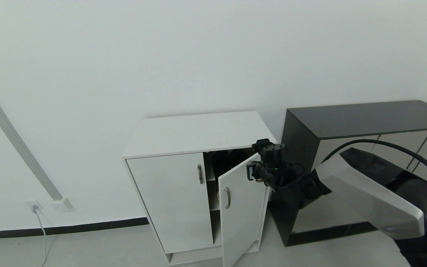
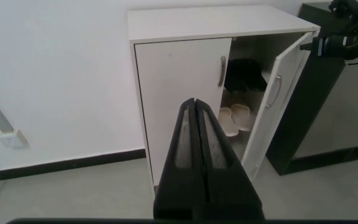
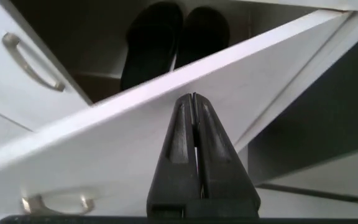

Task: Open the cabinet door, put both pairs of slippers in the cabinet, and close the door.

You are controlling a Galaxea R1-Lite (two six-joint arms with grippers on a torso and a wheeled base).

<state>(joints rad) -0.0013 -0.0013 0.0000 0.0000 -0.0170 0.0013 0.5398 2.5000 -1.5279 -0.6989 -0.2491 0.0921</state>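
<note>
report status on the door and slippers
Left gripper shut, clear of cabinet. Right gripper shut at the half-open door. Black slippers, white slippers inside. Nothing in the way.

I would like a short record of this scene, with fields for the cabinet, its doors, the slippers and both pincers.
cabinet: white, two doors
left door: closed
right door: partly open
black slippers: inside, on the upper shelf
pale slippers: inside, on the shelf below
right pincer: shut, at the right door's outer face near its top edge
left pincer: shut, holding nothing, apart from the cabinet
task stage: both pairs are in; door not yet closed
</note>
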